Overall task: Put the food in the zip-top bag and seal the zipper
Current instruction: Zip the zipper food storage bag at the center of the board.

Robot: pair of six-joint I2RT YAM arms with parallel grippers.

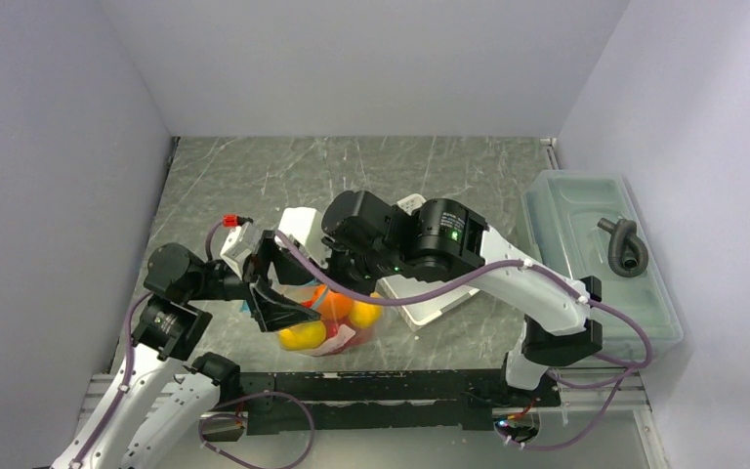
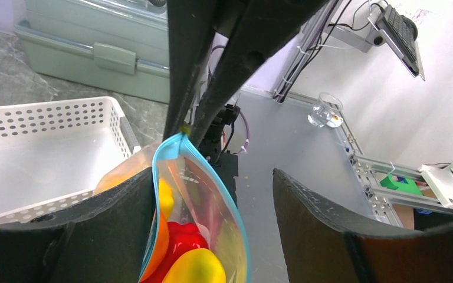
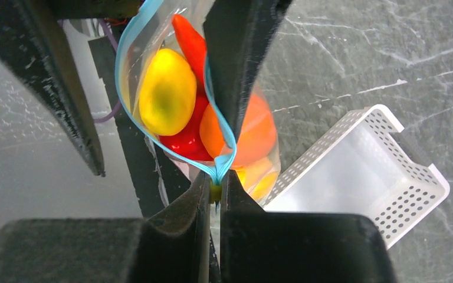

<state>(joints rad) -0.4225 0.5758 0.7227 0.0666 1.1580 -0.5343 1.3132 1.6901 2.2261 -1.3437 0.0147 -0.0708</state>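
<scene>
The zip-top bag (image 1: 337, 337) hangs just above the table's near edge, with its mouth gaping. Inside it is the food: a yellow lemon (image 3: 166, 91), a red pepper (image 3: 183, 138), an orange (image 3: 248, 132) and a carrot (image 3: 191, 41). My right gripper (image 3: 215, 180) is shut on one end of the teal zipper (image 3: 120, 82). My left gripper (image 2: 212, 177) is open and straddles the bag's mouth. One of its fingers (image 2: 118, 218) presses the bag's side; the other stands apart from it. In the top view the left gripper (image 1: 298, 313) is at the bag's left and the right gripper (image 1: 344, 278) just behind it.
A white perforated basket (image 3: 377, 171) stands upright right behind the bag, close to the right arm. A translucent lidded bin (image 1: 596, 244) stands along the right wall with a grey hose piece (image 1: 625, 246) on its lid. Walls close in on three sides.
</scene>
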